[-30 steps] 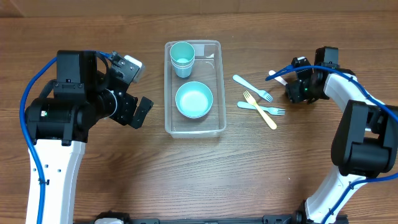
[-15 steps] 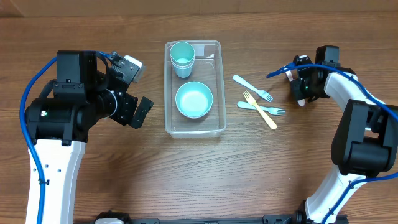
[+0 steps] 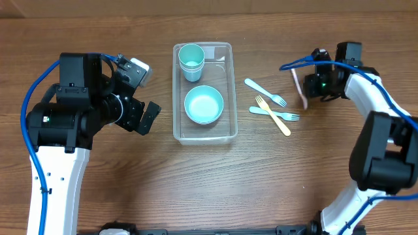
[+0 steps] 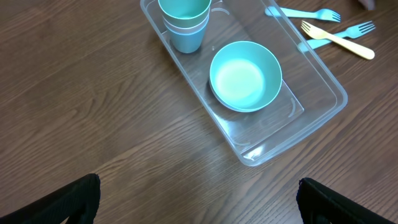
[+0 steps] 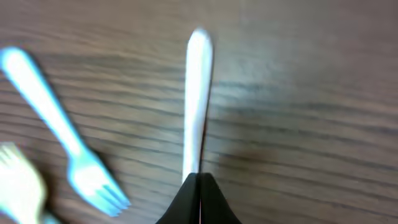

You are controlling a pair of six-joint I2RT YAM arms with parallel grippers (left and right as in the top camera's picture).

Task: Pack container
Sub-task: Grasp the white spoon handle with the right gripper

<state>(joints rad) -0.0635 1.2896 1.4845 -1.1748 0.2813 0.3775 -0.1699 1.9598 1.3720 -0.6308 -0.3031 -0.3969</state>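
The clear rectangular container [image 3: 204, 134] stands mid-table and holds stacked light-blue cups [image 3: 191, 61] and a light-blue bowl [image 3: 204, 104]. It also shows in the left wrist view [image 4: 323, 81] with the bowl [image 4: 244, 76] and cups [image 4: 185, 18]. My right gripper [image 3: 312, 85] is shut on a white utensil handle [image 3: 302, 89] right of the forks; in the right wrist view the jaws [image 5: 199, 186] pinch the utensil [image 5: 199, 93] above the wood. My left gripper [image 4: 199, 205] is open and empty, left of the container.
Two blue forks [image 3: 264, 91] [image 3: 264, 110] and a yellow fork [image 3: 273, 115] lie on the wooden table between the container and my right gripper. A blue fork [image 5: 56, 130] and the yellow one [image 5: 18, 180] show in the right wrist view.
My right gripper has turned and shifted slightly forward and up, and the white utensil now shows sticking out from it. The left arm has not moved.
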